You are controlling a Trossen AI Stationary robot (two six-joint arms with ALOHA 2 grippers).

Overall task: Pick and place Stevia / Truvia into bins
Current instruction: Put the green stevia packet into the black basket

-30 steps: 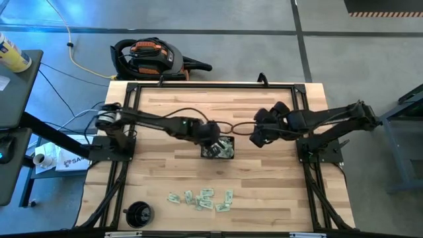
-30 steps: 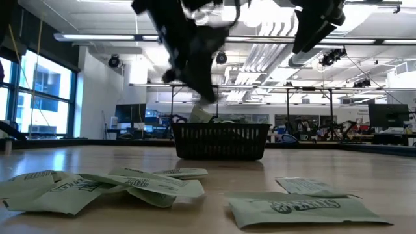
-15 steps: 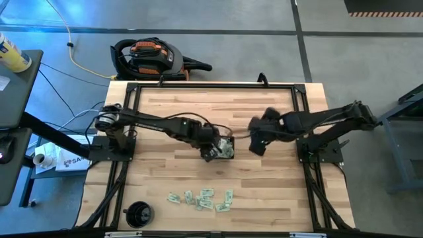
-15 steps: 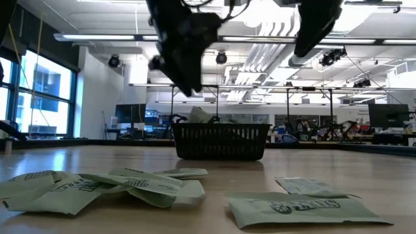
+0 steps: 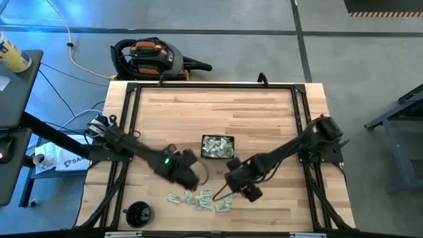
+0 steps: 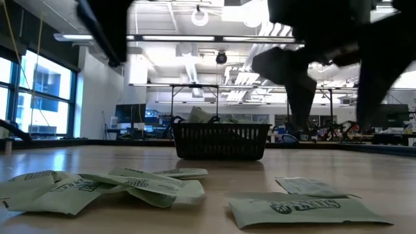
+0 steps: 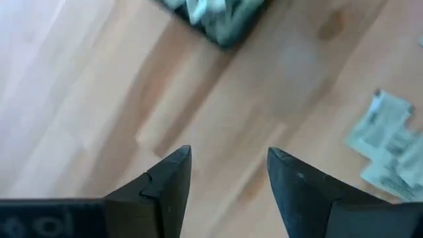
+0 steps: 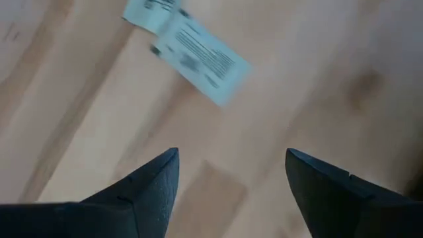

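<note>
Pale green-and-white paper sachets [image 5: 201, 198] lie at the bench's near edge, others in the black mesh tray [image 5: 217, 147]. Left tool [image 7: 228, 173] and right tool [image 8: 231, 173] hover open, empty; both moving toward the near edge.

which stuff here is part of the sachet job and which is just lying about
Job:
sachets, loose on the table
tray, some sachets already in it
left gripper, open, by the loose sachets
right gripper, open, by the loose sachets

Lying about:
round black cup
vacuum on the floor
</note>
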